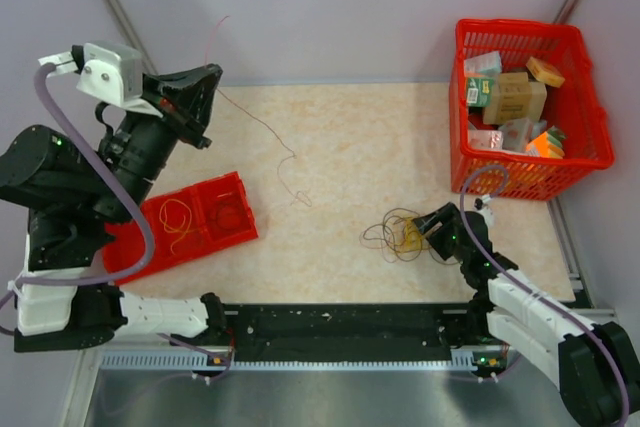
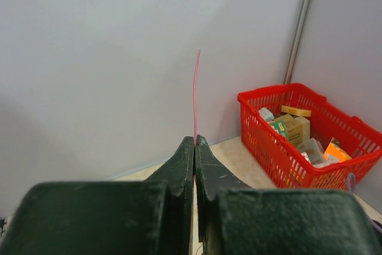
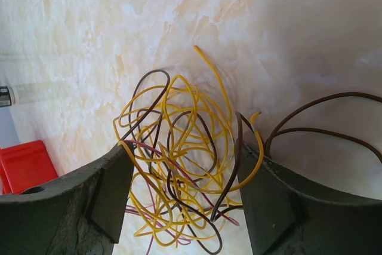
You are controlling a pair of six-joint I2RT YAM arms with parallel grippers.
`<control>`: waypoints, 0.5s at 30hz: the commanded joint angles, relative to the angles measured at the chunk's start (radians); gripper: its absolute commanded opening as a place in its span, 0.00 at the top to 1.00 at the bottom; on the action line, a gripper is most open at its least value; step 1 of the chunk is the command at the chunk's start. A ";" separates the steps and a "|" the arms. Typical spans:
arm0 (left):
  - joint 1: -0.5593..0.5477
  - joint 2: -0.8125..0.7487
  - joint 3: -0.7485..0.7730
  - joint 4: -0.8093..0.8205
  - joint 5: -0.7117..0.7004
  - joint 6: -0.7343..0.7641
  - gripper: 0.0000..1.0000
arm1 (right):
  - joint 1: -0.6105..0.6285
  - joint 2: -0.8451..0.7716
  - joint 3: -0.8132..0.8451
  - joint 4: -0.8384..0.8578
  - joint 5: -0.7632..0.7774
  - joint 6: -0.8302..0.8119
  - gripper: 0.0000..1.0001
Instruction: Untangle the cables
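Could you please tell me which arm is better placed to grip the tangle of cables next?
The right gripper: it is open and straddles the cables, while the left gripper is shut on a thin red wire, far off on the left side.

In the right wrist view the lower loops of the cables [image 3: 179, 165] run off the bottom edge, a brown loop [image 3: 322, 97] leaves at the right, and only a corner of the tray [image 3: 24, 162] shows. In the left wrist view the red wire [image 2: 195, 94] vanishes between the pressed-together fingers of the left gripper [image 2: 194, 141], and the basket [image 2: 262, 141] is cut by the right edge. From above, the labels on its boxes [image 1: 515, 97] are too small to read.
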 commanded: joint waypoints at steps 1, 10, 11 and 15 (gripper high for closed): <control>0.000 -0.017 -0.155 0.069 0.005 0.009 1.00 | -0.015 0.005 0.000 0.042 -0.005 -0.019 0.33; 0.123 -0.109 -0.794 0.083 0.045 -0.368 1.00 | -0.013 -0.003 -0.004 0.053 -0.011 -0.027 0.33; 0.136 -0.112 -0.839 0.077 0.062 -0.401 1.00 | -0.015 -0.003 -0.004 0.053 -0.012 -0.029 0.33; 0.215 -0.112 -1.029 0.130 0.203 -0.559 1.00 | -0.013 -0.001 -0.004 0.057 -0.015 -0.029 0.33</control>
